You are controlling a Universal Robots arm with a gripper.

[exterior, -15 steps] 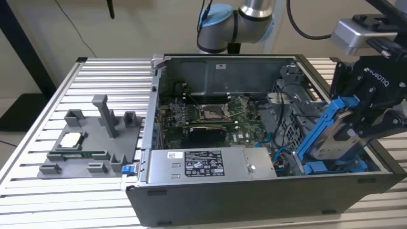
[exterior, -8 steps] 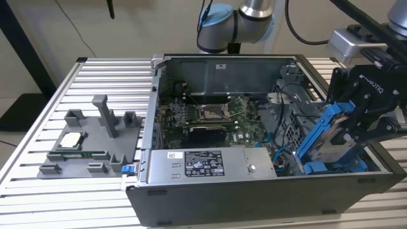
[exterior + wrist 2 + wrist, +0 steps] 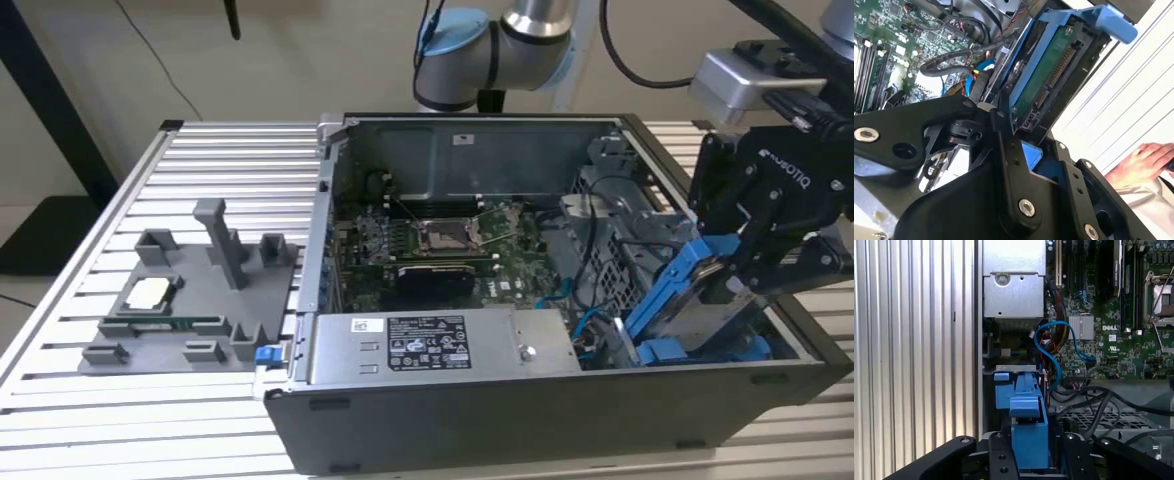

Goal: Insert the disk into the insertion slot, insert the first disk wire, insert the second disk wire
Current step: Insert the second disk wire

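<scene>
My gripper (image 3: pixel 763 282) is part open around the disk (image 3: pixel 694 290), a drive in a bright blue carrier. The disk is tilted at the exterior view's right, over the front corner of the open computer case. The disk's lower end reaches into the insertion slot (image 3: pixel 707 352), the bay with blue fittings. In the second wrist view the disk (image 3: pixel 1046 75) shows its green board and bare connector edge between the black fingers (image 3: pixel 1004 145). The first wrist view shows the blue carrier (image 3: pixel 1028 432) just short of the slot's blue fittings (image 3: pixel 1003 390). A blue cable (image 3: pixel 1053 352) loops beside the bay; which cables are the disk wires I cannot tell.
The grey labelled power-supply box (image 3: pixel 441 342) lies along the case front, with the motherboard (image 3: pixel 441 235) behind it. A perforated cage (image 3: pixel 617 262) with black cables sits beside the bay. A grey fixture tray (image 3: pixel 187 300) rests on the slatted table. A person's hand (image 3: pixel 1146 160) lies outside the case.
</scene>
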